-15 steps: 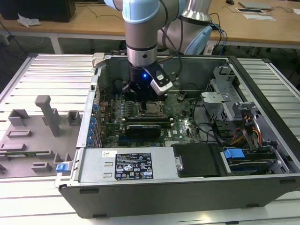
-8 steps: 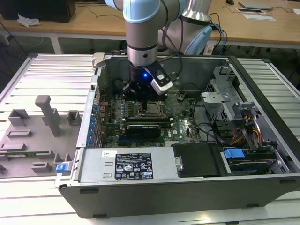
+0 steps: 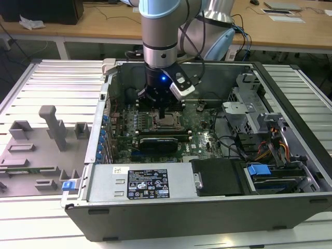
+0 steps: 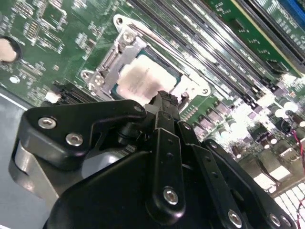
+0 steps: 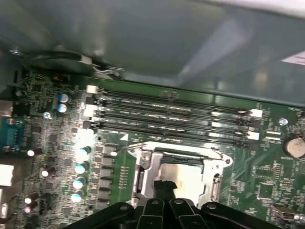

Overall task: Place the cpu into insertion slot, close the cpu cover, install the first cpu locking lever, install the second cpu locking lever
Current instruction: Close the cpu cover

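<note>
The cpu [image 4: 140, 81] lies flat in the insertion slot [image 3: 167, 122], its pale metal top showing through the window of the cpu cover [image 4: 112, 62], which is folded down around it. In the first wrist view the cpu [image 5: 186, 172] sits framed by the cpu cover [image 5: 145, 164]. A thin wire locking lever [image 4: 162, 45] runs along the socket's side next to the memory slots. My gripper [image 4: 164, 101] hangs just above the cpu's edge, shut, with nothing between its fingers. The exterior view shows the gripper [image 3: 164, 115] low inside the case over the socket.
Long black memory slots [image 5: 171, 117] run beside the socket. Capacitors [image 5: 81, 167] stand on the board on another side. The open computer case [image 3: 218, 218] has a power supply [image 3: 150, 184] at the front, with drive bays and cables [image 3: 264, 150] at the exterior view's right.
</note>
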Motion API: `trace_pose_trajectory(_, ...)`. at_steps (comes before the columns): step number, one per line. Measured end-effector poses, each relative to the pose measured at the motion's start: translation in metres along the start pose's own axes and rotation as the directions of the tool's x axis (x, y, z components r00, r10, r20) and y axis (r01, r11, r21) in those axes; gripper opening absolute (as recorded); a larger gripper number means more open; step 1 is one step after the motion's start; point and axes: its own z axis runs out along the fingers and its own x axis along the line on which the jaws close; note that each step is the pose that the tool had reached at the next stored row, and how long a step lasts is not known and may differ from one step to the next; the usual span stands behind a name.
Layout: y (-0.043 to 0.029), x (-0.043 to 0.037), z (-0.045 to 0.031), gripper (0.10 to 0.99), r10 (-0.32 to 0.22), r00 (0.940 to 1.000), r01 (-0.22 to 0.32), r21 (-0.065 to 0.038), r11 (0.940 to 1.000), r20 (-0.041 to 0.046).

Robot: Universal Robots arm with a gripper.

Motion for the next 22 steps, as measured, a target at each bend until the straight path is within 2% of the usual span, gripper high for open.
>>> trace_pose_trajectory(6, -0.0019, -0.0140, 0.0009, 0.106, 0.000, 1.0000, 0.000, -0.001, 1.0000, -0.0047)
trace_pose_trajectory(9, -0.0021, -0.0153, -0.0011, 0.106, 0.000, 1.0000, 0.000, -0.001, 1.0000, -0.0050)
trace_pose_trajectory(14, -0.0024, -0.0174, -0.0192, 0.106, 0.009, 0.9999, -0.009, 0.001, 1.0000, -0.0051)
trace_pose_trajectory(18, -0.0025, -0.0183, -0.0208, 0.106, 0.034, 0.9994, -0.034, 0.008, 0.9994, -0.0074)
trace_pose_trajectory(22, -0.0025, -0.0184, -0.0208, 0.106, 0.034, 0.9994, -0.034, 0.008, 0.9994, -0.0074)
